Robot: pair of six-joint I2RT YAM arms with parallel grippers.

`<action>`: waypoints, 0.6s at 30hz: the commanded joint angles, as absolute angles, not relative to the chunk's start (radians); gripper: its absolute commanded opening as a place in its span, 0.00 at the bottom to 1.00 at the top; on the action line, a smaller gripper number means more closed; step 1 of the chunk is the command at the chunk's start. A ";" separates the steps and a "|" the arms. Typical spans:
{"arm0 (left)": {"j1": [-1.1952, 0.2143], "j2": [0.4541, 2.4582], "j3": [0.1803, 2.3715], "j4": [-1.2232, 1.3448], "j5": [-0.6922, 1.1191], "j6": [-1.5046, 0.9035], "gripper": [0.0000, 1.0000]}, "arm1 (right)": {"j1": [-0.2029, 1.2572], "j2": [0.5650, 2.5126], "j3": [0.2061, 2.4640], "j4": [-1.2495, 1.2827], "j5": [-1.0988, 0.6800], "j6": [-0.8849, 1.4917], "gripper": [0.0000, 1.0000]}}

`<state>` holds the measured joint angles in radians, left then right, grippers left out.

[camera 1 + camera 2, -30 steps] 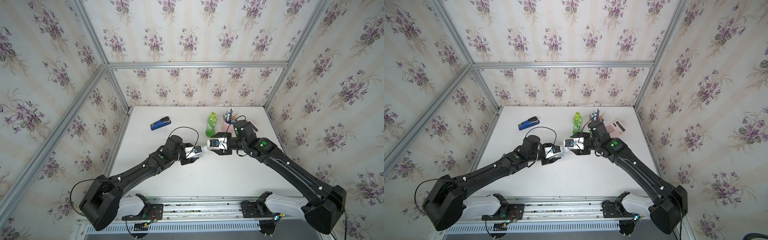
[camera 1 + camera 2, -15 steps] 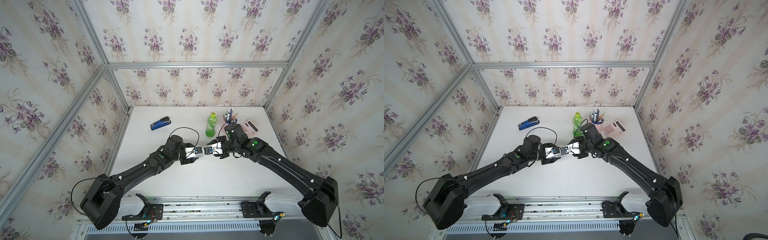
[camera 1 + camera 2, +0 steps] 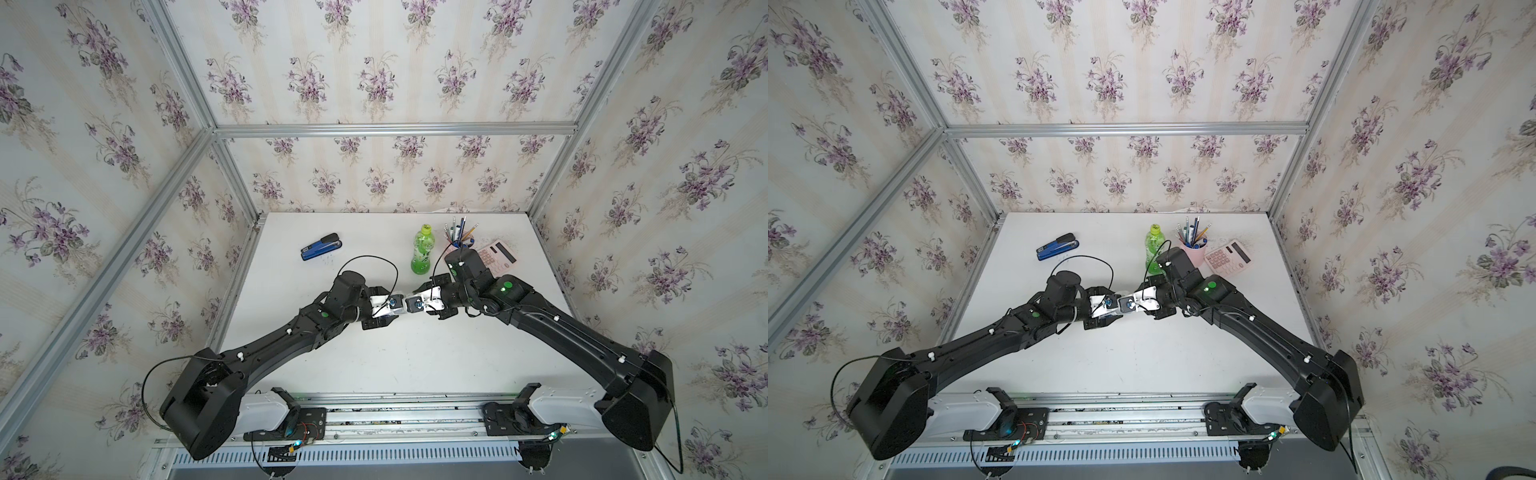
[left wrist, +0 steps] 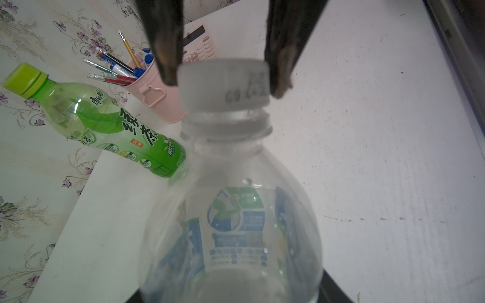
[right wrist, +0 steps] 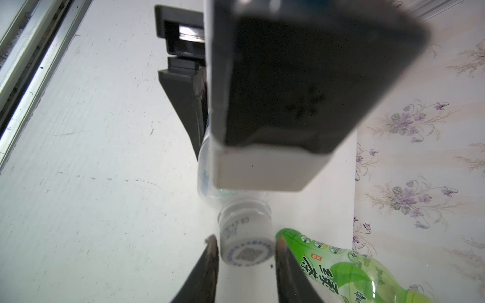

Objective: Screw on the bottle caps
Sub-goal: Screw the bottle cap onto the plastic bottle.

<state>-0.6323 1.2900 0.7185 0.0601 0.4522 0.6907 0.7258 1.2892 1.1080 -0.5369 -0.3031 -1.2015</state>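
My left gripper (image 4: 233, 288) is shut on the body of the clear bottle (image 4: 231, 210) with the white printed label, and holds it tilted above the table. The white cap (image 4: 223, 84) with a dark printed mark sits on its neck. My right gripper (image 5: 245, 244) is shut on that white cap (image 5: 245, 236), one dark fingertip (image 5: 211, 242) against each side. In both top views the two grippers meet mid-table, left gripper (image 3: 388, 316) facing right gripper (image 3: 409, 309). The green bottle (image 3: 422, 255) stands behind them with its yellow-green cap (image 3: 425, 228) on.
A pink pen cup (image 3: 1192, 249) full of pens and a pink calculator (image 3: 1228, 255) stand at the back right, close to my right arm. A blue stapler (image 3: 321, 246) lies at the back left. Aluminium frame posts and wallpapered walls surround the white table (image 3: 415, 357).
My right arm has moved down at the bottle's neck and its jaws have narrowed onto the white cap. The left arm has kept the bottle in nearly the same place.
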 commanded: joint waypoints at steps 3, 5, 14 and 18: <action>-0.631 1.288 0.719 0.087 0.475 0.680 0.61 | 0.728 1.293 1.119 -0.543 -0.323 -1.207 0.31; -0.632 1.289 0.721 0.086 0.475 0.679 0.61 | 0.728 1.293 1.118 -0.543 -0.331 -1.204 0.30; -0.634 1.278 0.699 0.144 0.442 0.668 0.60 | 0.728 1.314 1.118 -0.501 -0.412 -1.004 0.28; -0.657 1.252 0.623 0.310 0.287 0.671 0.59 | 0.728 1.335 1.136 -0.478 -0.430 -0.751 0.27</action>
